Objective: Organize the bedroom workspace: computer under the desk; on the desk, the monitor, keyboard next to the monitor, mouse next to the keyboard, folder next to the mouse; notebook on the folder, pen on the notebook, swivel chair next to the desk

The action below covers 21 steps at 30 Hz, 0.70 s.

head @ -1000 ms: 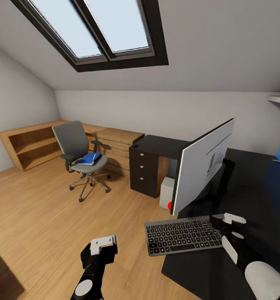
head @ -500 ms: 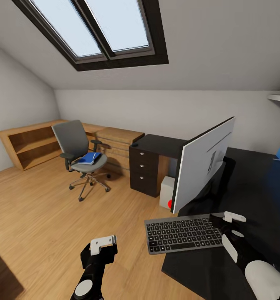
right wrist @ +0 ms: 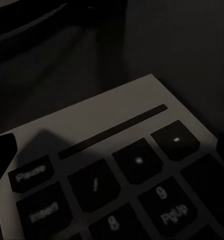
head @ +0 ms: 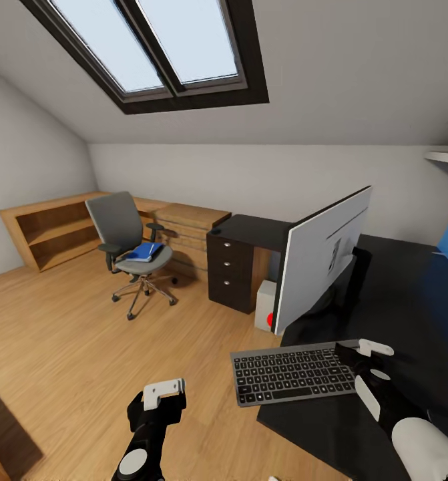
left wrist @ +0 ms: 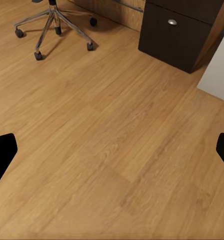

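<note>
Keyboard (head: pixel 294 375) flat, long axis across desk (head: pixel 410 300) edge.

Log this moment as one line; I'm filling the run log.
right pincer: at keyboard end, overhanging desk edge | left pincer: open over floor | folder: on swivel chair

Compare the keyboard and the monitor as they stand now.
The keyboard is held flat, its left end overhanging the desk edge; the monitor stands upright on a stand. The keyboard shows dark keys; the monitor shows its plain silver-grey back. The monitor is much larger. Both are silver-grey but only the monitor rests on the desk.
</note>
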### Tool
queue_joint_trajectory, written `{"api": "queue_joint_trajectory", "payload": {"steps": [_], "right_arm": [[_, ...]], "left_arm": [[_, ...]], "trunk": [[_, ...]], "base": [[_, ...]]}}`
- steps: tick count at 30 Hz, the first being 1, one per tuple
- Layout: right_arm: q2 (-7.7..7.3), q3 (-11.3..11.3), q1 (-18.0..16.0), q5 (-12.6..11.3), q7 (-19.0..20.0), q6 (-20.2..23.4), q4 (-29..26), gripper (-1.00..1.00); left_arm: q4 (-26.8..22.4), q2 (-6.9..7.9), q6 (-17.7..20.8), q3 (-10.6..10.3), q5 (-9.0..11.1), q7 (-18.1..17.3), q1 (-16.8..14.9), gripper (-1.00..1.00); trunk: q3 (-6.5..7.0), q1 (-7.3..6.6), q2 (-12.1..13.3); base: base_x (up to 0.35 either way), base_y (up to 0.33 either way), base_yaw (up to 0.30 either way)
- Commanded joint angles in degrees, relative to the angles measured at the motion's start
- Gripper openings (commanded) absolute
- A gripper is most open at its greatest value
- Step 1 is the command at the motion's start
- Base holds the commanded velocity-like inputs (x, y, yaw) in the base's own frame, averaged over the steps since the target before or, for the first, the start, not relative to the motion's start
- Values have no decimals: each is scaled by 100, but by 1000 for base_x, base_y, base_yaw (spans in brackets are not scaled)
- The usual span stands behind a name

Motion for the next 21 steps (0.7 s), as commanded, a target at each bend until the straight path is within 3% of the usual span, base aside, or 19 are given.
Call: {"api": "queue_joint_trajectory", "payload": {"steps": [1,21], "right_arm": [[-1,18,0,-90,-13,-19,169,100],[0,18,0,-90,-14,-19,161,100]], "left_arm": [[-10,1,17,-6,40,41,-3,100],[-11,1,17,-15,49,41,-3,100]], "trunk": [[-6,0,-3],[-6,0,-3]], "base": [[-37,0,0],[-138,0,0]]}}
